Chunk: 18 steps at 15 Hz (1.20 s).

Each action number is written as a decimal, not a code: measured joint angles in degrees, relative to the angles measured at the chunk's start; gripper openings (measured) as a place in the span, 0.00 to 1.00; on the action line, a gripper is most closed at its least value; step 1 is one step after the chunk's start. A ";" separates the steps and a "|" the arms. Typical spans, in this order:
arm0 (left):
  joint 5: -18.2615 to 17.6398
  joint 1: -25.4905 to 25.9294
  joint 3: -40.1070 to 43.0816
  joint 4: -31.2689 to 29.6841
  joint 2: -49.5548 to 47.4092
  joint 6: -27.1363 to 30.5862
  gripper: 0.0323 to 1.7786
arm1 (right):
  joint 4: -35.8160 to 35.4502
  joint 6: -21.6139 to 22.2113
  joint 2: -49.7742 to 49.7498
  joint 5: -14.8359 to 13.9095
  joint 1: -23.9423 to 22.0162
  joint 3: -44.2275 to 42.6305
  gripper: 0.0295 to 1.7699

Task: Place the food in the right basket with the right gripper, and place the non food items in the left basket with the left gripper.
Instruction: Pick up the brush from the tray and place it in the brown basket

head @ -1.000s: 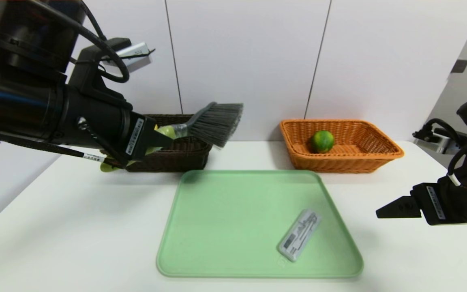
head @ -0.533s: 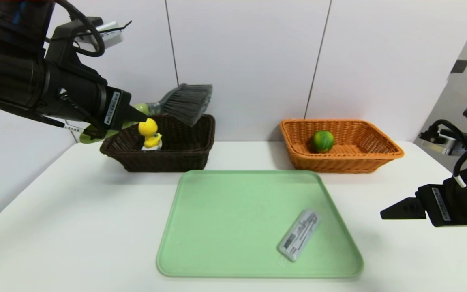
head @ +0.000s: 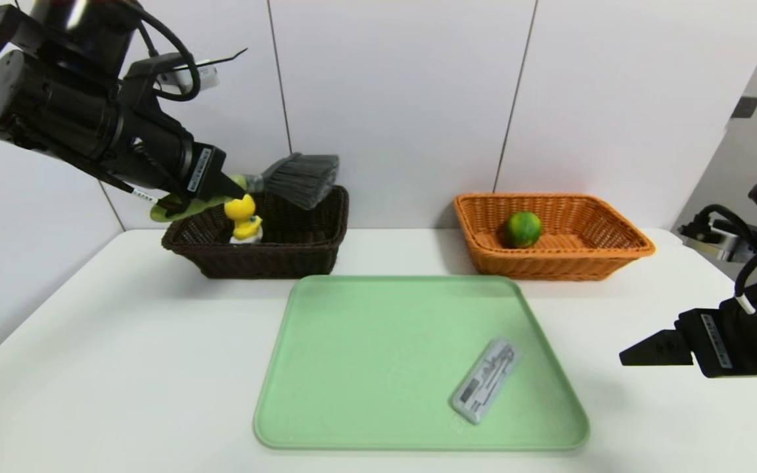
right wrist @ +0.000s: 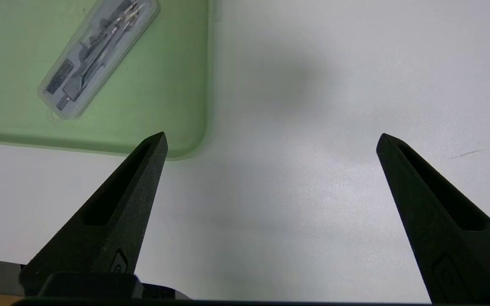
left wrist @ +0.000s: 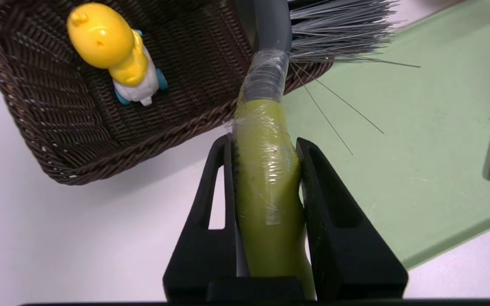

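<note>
Take the pale green, smooth rectangular plastic tray (head: 418, 361) as our landmark: beyond its far left corner sits the dark brown rectangular woven wicker basket (head: 267, 259), holding the glossy yellow toy figure with a white-blue base (head: 244, 220), upright! Beyond the tray's far right corner, the orange-tan flared wicker basket (head: 549, 263) cradles the round, glossy green lime (head: 522, 229). And on the tray's right half lies the flat grey rectangular case with a clear shell (head: 485, 381). Up above the dark basket, beyond the tray's far left, the black left gripper (left wrist: 266, 148) is closed firmly around the green, film-wrapped handle of the grey-bristled brush (head: 301, 179), its arm reaching in from the left and sloping down toward the tray's side. The brush's long axis slants, bristles up and to the right, handle end low and left! Right of the tray, the black right gripper (right wrist: 272, 140) hovers, jaws wide, holding nothing, pointing left.
</note>
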 joint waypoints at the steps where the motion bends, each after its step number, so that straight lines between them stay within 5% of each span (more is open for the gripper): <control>1: -0.50 0.41 -0.79 0.55 0.96 0.02 0.25 | -0.02 -0.02 -0.11 0.00 -0.02 0.17 0.96; 18: -0.80 4.58 -6.23 2.26 12.07 1.33 0.25 | 0.01 0.02 -1.85 -0.11 -0.05 0.67 0.96</control>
